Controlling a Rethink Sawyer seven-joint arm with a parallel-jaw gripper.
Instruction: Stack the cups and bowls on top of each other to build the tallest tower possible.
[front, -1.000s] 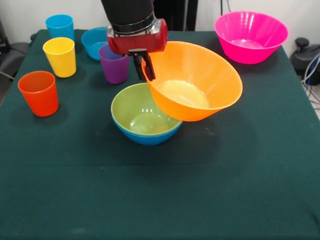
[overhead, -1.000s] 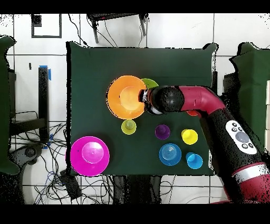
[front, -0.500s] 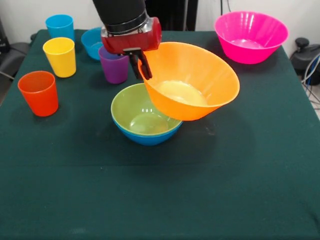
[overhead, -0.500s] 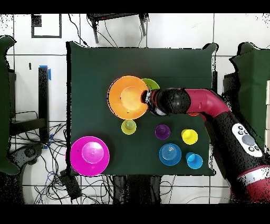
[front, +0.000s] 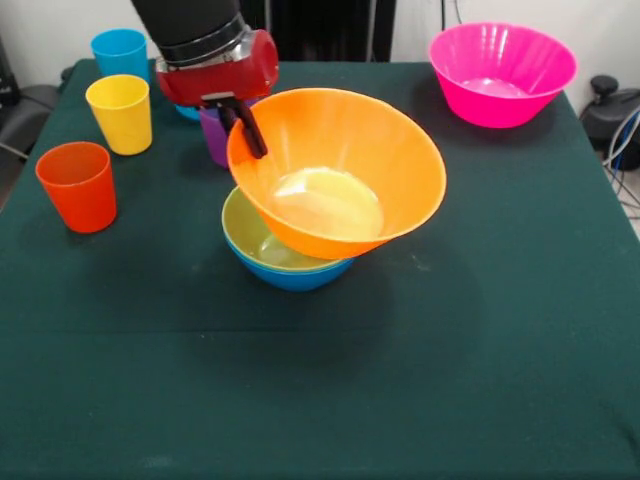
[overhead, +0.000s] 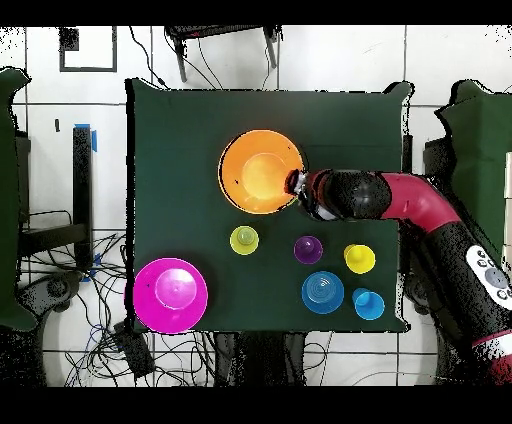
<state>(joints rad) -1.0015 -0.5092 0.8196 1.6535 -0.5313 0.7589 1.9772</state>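
Orange-yellow bowl (front: 340, 170), green bowl (front: 245, 225), pink bowl (front: 502, 70), dark green table (front: 450, 350).

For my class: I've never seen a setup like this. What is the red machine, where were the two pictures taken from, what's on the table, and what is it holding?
It is a robot arm whose gripper pinches the rim of a big orange bowl, tilted over a green bowl nested in a blue bowl. One picture looks across the green table; the other looks straight down. Also there: a pink bowl, a small blue bowl, and orange, yellow, blue, purple and yellow-green cups.
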